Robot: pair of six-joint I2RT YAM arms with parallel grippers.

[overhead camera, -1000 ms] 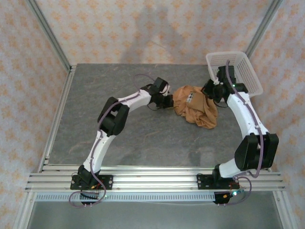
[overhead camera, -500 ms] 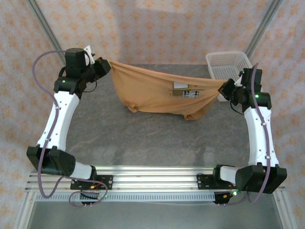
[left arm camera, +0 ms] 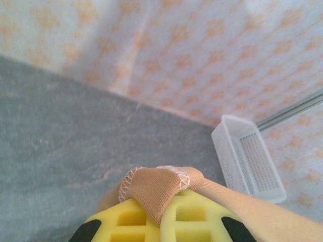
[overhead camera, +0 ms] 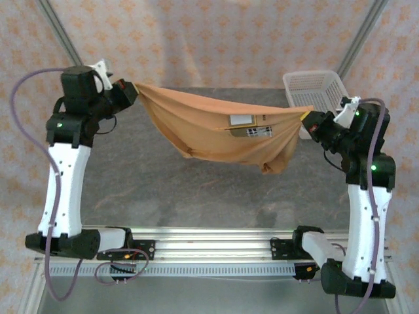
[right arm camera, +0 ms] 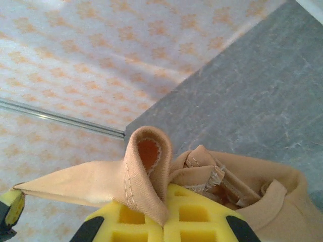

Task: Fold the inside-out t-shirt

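The inside-out t-shirt point(overhead camera: 209, 131), orange-tan with white labels point(overhead camera: 241, 120) showing, hangs stretched in the air above the grey table point(overhead camera: 196, 190). My left gripper point(overhead camera: 131, 89) is shut on its left end, high at the left. In the left wrist view a stitched fold of the t-shirt point(left arm camera: 151, 185) is pinched between the yellow pads point(left arm camera: 126, 222). My right gripper point(overhead camera: 308, 118) is shut on the right end. Through the right wrist camera a hem loop of the t-shirt point(right arm camera: 146, 166) sticks up from the closed yellow pads point(right arm camera: 197, 217). The shirt sags lowest at the right point(overhead camera: 272, 163).
A white mesh basket point(overhead camera: 317, 88) stands at the table's back right corner, just behind my right gripper, and also appears as the basket point(left arm camera: 247, 159) in the left wrist view. Patterned walls and metal corner posts point(overhead camera: 59, 39) enclose the table.
A second ago the shirt lay bunched on the table between both grippers. Both arms have since lifted and spread apart, stretching it in the air; over the last half second they rose slightly higher.
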